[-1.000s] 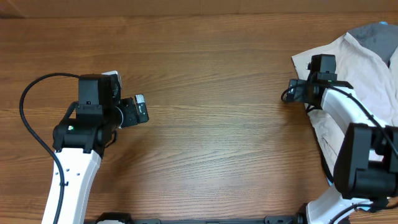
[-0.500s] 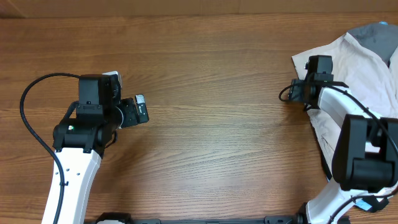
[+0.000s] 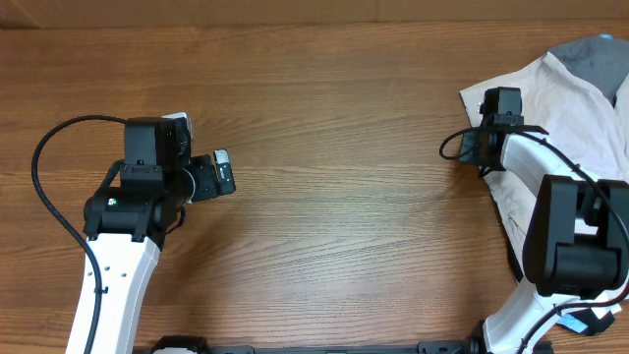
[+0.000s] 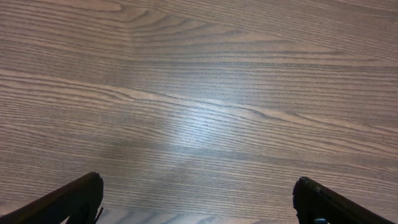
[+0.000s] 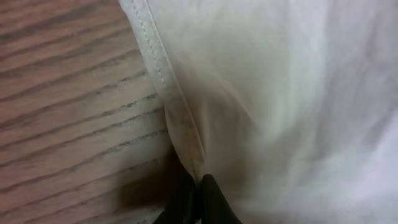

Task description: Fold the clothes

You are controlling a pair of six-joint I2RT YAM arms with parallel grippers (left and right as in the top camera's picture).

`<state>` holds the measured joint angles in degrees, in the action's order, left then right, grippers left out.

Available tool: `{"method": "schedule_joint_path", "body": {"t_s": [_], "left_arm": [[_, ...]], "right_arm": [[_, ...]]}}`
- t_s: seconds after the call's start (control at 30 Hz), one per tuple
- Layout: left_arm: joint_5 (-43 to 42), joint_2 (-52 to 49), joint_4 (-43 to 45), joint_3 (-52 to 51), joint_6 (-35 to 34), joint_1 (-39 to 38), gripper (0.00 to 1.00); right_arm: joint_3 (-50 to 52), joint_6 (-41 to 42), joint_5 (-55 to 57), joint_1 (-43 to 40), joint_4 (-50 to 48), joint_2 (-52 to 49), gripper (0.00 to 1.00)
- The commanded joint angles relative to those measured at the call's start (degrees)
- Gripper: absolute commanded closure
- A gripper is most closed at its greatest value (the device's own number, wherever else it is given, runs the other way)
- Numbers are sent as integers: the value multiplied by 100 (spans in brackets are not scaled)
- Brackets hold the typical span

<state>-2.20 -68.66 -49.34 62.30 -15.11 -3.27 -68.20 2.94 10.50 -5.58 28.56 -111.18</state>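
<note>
At far right, right end effector [image 5: 198,198] pinching shorts [image 5: 280,93] hem; left end effector [image 4: 198,190] spread

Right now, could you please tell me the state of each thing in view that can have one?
shorts: unfolded, rumpled, lying at the right side of the table, hem pinched.
right gripper: shut on the shorts' hem.
left gripper: open, holding nothing, over bare wood.
</note>
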Motion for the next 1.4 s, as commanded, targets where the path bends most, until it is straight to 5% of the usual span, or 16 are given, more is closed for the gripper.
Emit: {"method": "schedule_joint_path", "body": {"t_s": [0.0,0.27,0.43,0.63,0.87,0.97,1.0,1.03,1.07,1.37], "left_arm": [[-83,-46,2,162,-35,35,0],[-81,-46,13,162,-33,35,0],[-79,-46,35,162,-33,35,0],[-79,-46,87,162,-33,35,0],[-81,-46,129,162,-33,35,0],[-79,-46,166,162,-33,35,0],[-79,-46,192,162,-33,35,0],[-81,-46,221,162,-33,35,0],[-81,-46,258,162,-33,35,0],[-708,-52,490,162,-229,15,0]], "right_arm": [[-673,4,0,-2,208,374,96],[-2583,4,-380,387,2369,608,96],[-3346,188,-678,1325,2865,608,96],[-3377,981,-678,2494,1908,538,96],[-3377,1259,-713,2876,-433,330,96],[-3377,1255,-1021,2879,-699,184,95],[-3377,1252,-1064,2879,-570,109,77],[-3377,1198,-1062,2876,-332,63,32],[-3377,1167,-949,2868,-90,52,5],[-3383,1482,492,1794,2280,1152,0]]}}
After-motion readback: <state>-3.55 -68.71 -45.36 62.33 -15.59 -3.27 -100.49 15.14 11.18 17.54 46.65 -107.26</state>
